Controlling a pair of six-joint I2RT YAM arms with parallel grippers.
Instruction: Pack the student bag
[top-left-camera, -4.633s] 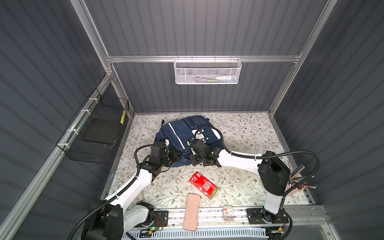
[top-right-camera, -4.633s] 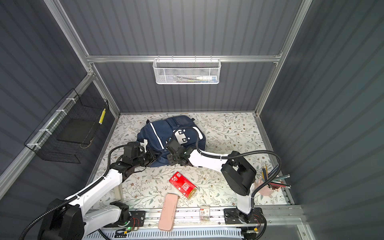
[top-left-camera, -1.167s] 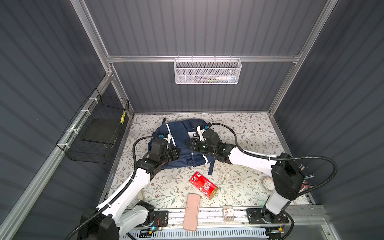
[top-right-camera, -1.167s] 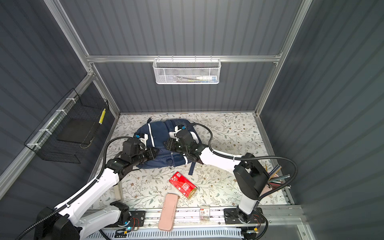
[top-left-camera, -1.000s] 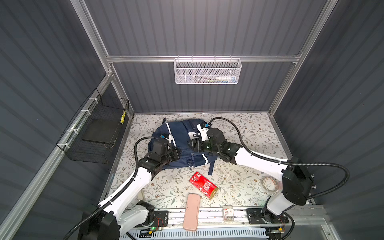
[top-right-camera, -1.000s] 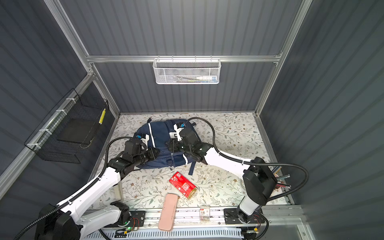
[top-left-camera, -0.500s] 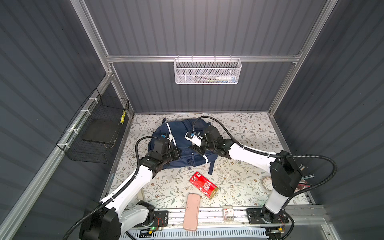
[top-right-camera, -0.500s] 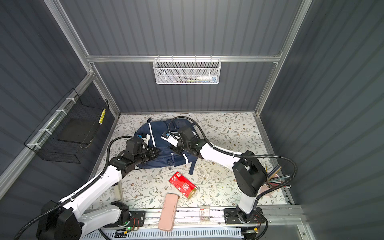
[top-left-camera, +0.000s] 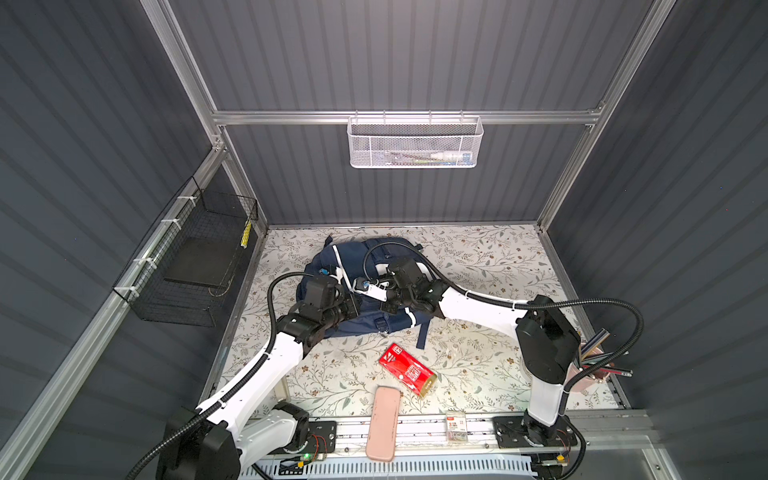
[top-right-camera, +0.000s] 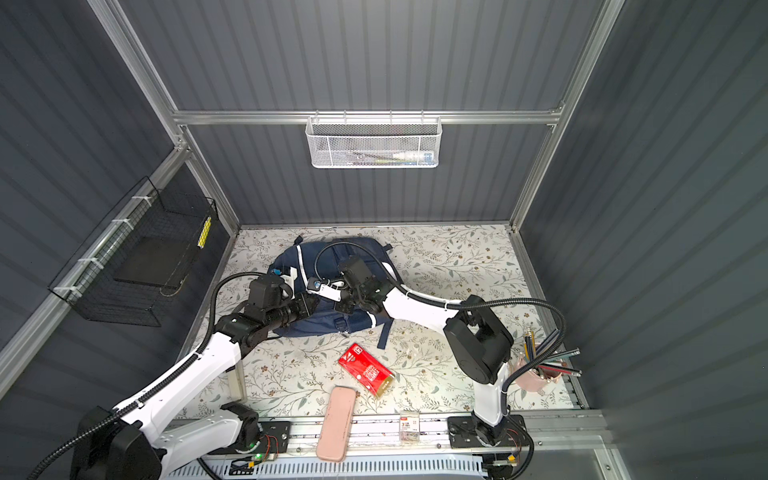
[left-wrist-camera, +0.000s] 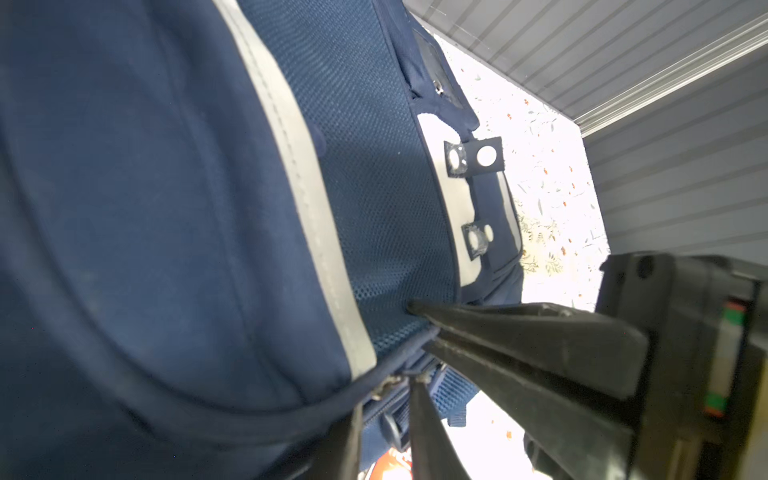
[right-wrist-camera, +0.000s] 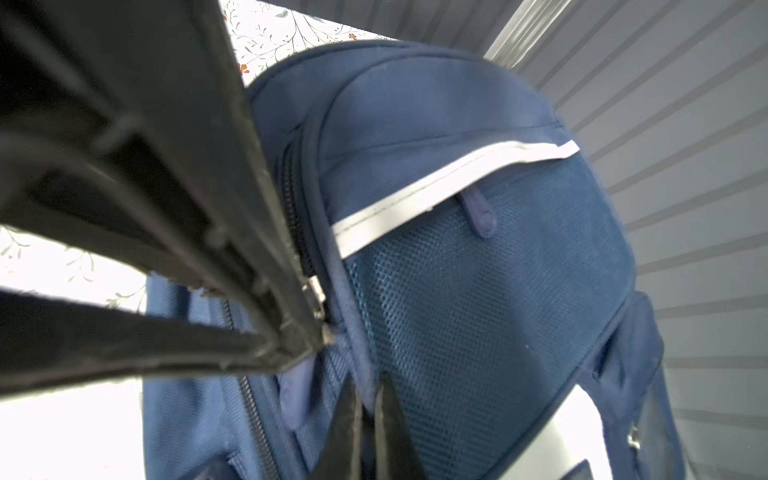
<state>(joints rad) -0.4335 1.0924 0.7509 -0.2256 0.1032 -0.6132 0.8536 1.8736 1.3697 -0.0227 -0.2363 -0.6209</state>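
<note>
**Right claw now closed on the edge seam of the bag**

The bag (top-left-camera: 365, 324) lies flat on the flowered table (top-left-camera: 478, 257), toward the back and a little left, and it has not moved in the last second. What changed is your right claw (right-wrist-camera: 316, 328): a second ago it stood open over the upper part of the bag, now it is lower, at the near side, and clenched on the edge seam of the bag, as far as the wrist view shows. Your left claw (left-wrist-camera: 422, 328) is just beside it, with its fingers at the metal zip slider; whether it presses the slider, I cannot tell. I judge that the opening is only beginning: the zip looks shut and nothing is packed. The red packet (top-left-camera: 407, 370) and the pink case (top-left-camera: 382, 424) wait near the front edge, well apart from the bag, and the pencil cup (top-left-camera: 590, 378) stands at the far right
</note>
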